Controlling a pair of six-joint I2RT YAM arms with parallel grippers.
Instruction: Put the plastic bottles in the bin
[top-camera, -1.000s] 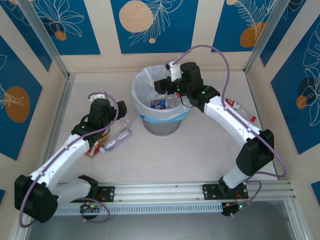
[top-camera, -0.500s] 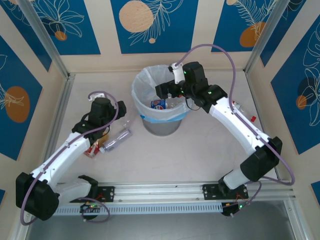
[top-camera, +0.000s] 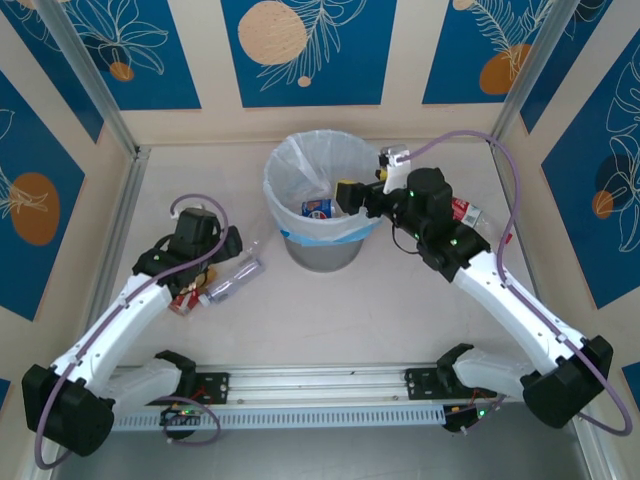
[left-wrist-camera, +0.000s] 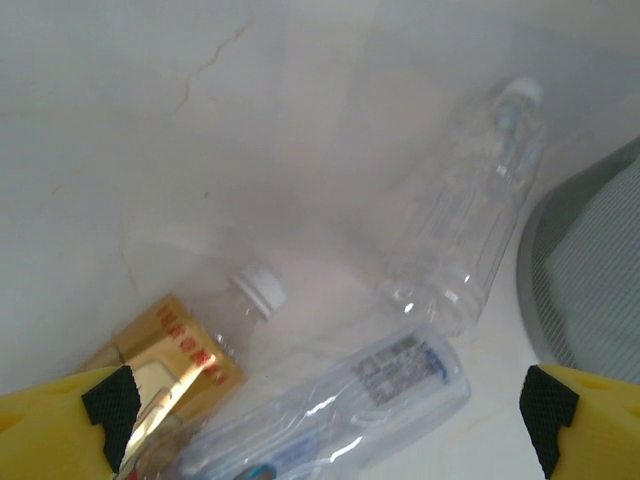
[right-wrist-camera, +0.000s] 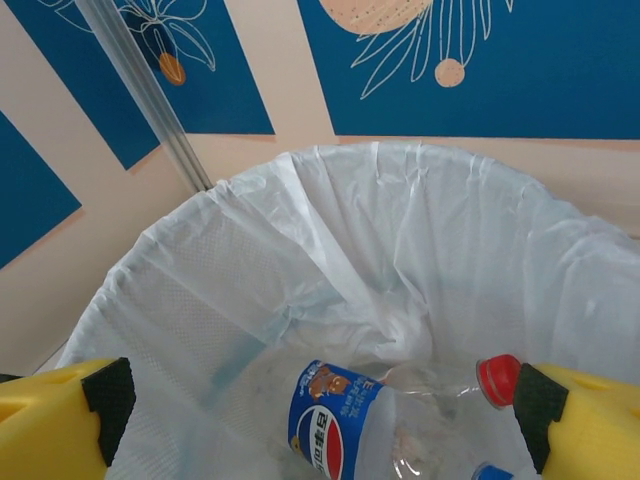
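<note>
The bin (top-camera: 320, 256) stands at the back middle, its white liner (right-wrist-camera: 400, 230) wide open. Inside lie a blue-labelled bottle (right-wrist-camera: 340, 420), a red cap (right-wrist-camera: 497, 378) and a blue cap (right-wrist-camera: 490, 472). My right gripper (top-camera: 348, 196) hangs open at the bin's right rim, nothing between its fingers (right-wrist-camera: 62, 410). My left gripper (top-camera: 205, 262) is open above three bottles on the table: a clear white-capped one (left-wrist-camera: 470, 220), an orange-labelled one (left-wrist-camera: 190, 340) and a crushed labelled one (left-wrist-camera: 330, 420). Another red-labelled bottle (top-camera: 466, 212) lies right of the bin.
The grey bin wall (left-wrist-camera: 590, 270) is close to the right of the left-hand bottles. A small red cap (top-camera: 505, 238) lies near the right wall. Metal frame posts and patterned walls close in the table on three sides.
My right arm has swung back to the right, taking its gripper from over the bin's middle to its right rim. My left gripper has shifted slightly nearer over the bottles.
</note>
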